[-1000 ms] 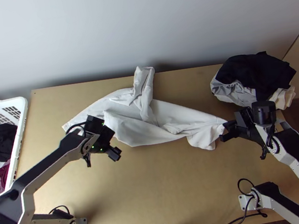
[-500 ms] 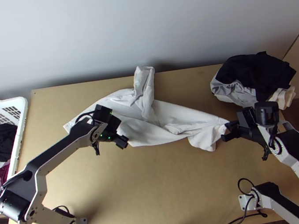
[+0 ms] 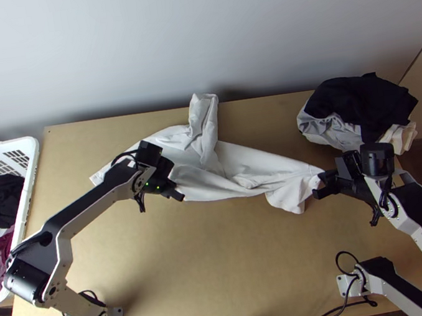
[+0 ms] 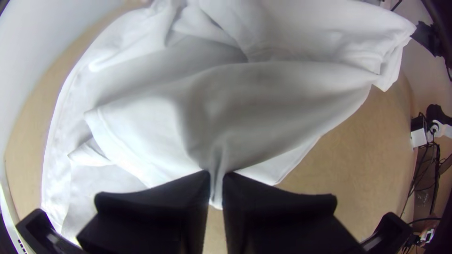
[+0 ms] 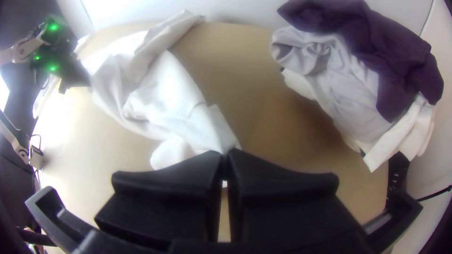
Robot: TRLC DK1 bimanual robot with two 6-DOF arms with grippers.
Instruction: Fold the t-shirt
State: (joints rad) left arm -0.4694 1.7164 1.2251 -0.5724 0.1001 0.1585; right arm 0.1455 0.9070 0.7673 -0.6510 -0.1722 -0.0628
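We're pinching the shirt (image 3: 261,158) with our right gripper (image 5: 227,155), right of centre. Having moved rightward, our left gripper (image 4: 216,176) is now clamping its near edge; it's lying bunched mid-frame, so we're probably preparing to spread it.

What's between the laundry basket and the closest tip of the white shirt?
Just bare wooden table, as the top view shows, from the basket's rim to the shirt's tip.
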